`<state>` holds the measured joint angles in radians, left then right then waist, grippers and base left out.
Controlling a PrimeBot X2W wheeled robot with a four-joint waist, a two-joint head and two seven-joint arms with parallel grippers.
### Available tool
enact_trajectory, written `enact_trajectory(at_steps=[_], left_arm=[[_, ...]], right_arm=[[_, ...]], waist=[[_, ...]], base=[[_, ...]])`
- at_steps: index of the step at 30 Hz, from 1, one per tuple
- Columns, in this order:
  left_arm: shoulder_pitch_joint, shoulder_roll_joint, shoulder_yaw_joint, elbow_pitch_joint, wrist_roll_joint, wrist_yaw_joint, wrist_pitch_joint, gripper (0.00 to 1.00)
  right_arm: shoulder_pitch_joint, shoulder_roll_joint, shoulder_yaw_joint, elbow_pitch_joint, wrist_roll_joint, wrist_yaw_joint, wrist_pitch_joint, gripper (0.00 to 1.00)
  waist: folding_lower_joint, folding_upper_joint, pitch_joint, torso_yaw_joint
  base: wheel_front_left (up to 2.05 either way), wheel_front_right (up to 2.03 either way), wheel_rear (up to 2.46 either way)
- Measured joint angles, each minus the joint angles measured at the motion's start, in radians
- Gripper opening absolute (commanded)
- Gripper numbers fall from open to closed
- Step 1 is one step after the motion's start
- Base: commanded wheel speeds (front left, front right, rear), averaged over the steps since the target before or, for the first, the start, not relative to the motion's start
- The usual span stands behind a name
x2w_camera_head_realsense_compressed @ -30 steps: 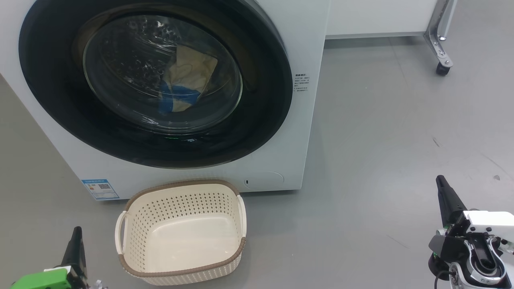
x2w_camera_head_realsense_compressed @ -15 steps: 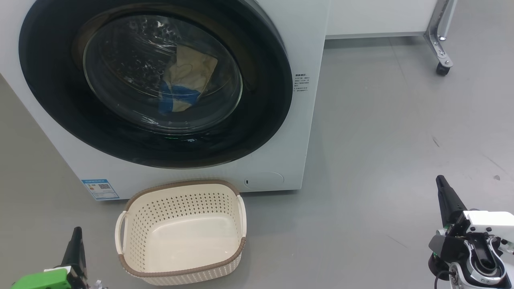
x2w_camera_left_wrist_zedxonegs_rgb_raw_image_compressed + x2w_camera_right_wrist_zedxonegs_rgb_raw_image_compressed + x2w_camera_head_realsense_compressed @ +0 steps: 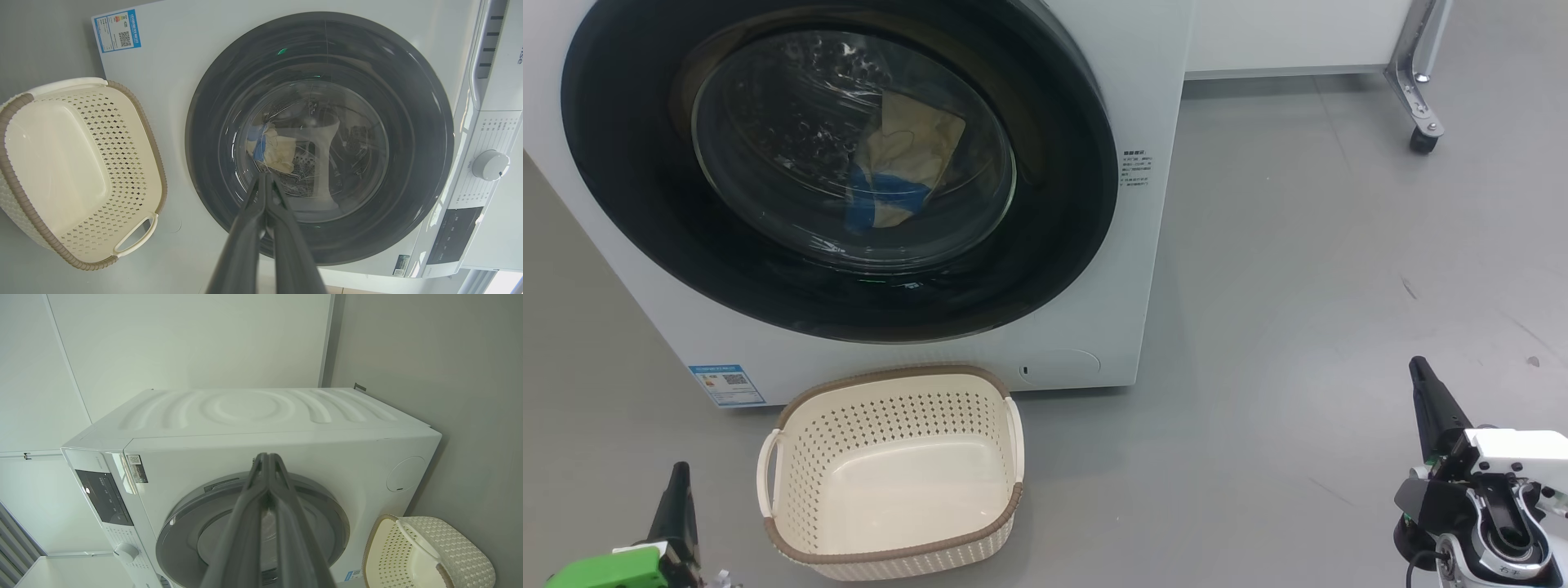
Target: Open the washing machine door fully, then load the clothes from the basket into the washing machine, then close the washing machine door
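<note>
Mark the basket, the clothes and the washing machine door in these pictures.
basket [image 3: 907, 490], head view, the bare inside bottom.
clothes [image 3: 915, 135], head view, the pale yellow fabric behind the glass.
washing machine door [image 3: 1066, 204], head view, the right side of its glossy black rim.

One washing machine [image 3: 1153, 245], one door [image 3: 629, 204] on it, one basket [image 3: 890, 373] in front of it, one bundle of clothes [image 3: 907, 139] inside it.
</note>
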<state>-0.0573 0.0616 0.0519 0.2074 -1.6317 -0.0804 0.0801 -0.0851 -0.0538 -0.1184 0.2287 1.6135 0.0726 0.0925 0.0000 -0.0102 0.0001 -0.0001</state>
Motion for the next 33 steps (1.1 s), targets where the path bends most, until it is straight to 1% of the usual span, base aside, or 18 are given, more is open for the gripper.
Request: enact_trajectory(at_steps=[33], left_arm=[[0.000,0.000,0.001,0.004,0.000,0.000,0.000,0.00]], right_arm=[[0.000,0.001,0.000,0.000,0.000,0.000,0.000,0.00]], waist=[[0.0000,0.0000,0.000,0.000]], base=[[0.00,0.00,0.00]])
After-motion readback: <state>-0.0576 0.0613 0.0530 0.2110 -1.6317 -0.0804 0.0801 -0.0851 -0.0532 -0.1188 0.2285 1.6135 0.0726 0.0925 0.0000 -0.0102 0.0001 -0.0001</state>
